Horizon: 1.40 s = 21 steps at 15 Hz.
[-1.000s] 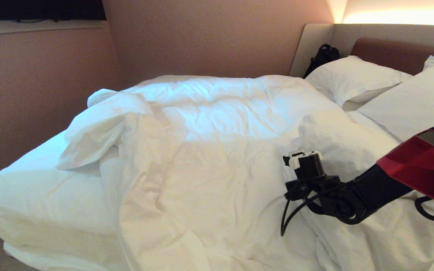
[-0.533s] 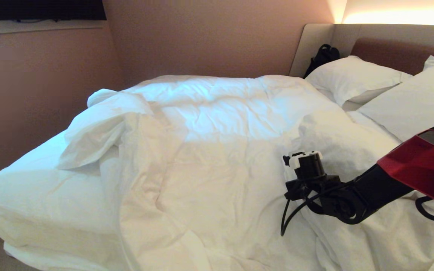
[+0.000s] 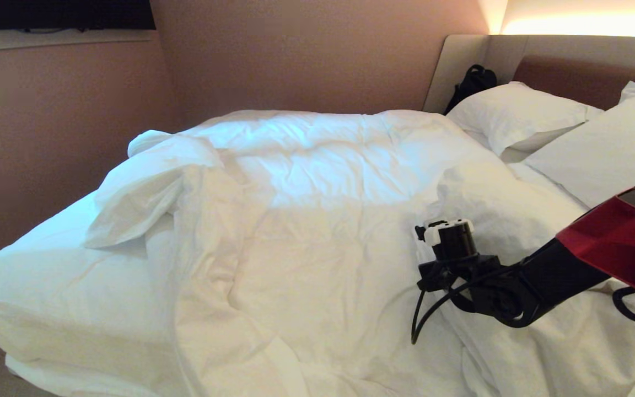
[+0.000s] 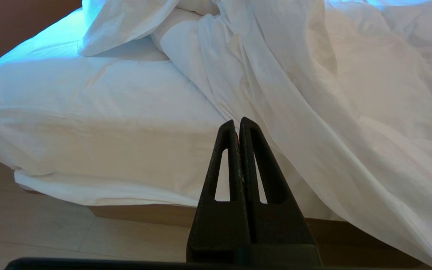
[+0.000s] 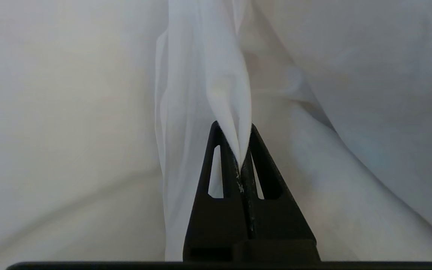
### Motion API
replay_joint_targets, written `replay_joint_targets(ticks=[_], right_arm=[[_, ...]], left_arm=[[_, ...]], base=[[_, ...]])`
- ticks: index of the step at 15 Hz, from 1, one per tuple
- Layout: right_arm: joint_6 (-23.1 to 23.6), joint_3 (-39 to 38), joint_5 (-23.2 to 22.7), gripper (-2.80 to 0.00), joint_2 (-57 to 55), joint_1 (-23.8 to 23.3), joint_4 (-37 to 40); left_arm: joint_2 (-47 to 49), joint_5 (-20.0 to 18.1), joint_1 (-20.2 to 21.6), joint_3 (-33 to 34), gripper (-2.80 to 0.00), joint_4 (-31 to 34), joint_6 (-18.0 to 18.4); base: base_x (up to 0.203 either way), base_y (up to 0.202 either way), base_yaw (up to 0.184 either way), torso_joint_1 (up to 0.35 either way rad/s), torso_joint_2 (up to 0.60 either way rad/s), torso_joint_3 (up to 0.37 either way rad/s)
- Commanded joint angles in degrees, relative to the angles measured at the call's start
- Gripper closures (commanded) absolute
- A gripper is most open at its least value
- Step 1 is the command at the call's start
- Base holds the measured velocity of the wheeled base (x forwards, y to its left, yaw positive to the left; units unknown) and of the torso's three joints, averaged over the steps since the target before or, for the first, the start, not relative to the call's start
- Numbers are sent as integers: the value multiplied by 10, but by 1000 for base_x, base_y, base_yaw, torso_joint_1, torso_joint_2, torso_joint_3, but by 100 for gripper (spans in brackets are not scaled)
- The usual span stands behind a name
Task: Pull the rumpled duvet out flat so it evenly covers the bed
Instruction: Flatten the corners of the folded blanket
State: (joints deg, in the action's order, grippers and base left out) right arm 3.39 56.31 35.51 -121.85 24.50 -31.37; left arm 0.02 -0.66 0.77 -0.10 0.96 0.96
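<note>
Soft, puffy and floppy, so likely to sag and bunch when pulled; big, so probably a bit heavy to drag. Best held at an edge or corner fold, then pulled slow and low. Lying on the bed [image 3: 31, 286]: the duvet [image 3: 317, 231], white and very wrinkled, heaped toward the middle and the pillow [image 3: 516, 113] end, one corner flipped back, bare sheet [image 3: 58, 264] showing at the foot. Right gripper [image 5: 241, 150] jaws pinched shut on a thin fold of the duvet. Left gripper [image 4: 237, 125] jaws shut on nothing, low beside the bed.
</note>
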Motion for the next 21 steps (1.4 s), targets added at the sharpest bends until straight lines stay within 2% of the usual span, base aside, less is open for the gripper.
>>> replay_joint_targets(ticks=[1,14,18,21], right_arm=[[0,-1,3,0,6,0,-2],[24,-20,24,0,143,-5,4],[44,-29,62,0,180,-4,1],[48,-29,67,0,198,-5,1]], left_arm=[[0,0,0,0,0,0,0],[0,0,0,0,0,0,0],[0,0,0,0,0,0,0],[0,0,0,0,0,0,0]], base=[[0,0,0,0,0,0],[0,0,0,0,0,0],[0,0,0,0,0,0],[0,0,0,0,0,0]])
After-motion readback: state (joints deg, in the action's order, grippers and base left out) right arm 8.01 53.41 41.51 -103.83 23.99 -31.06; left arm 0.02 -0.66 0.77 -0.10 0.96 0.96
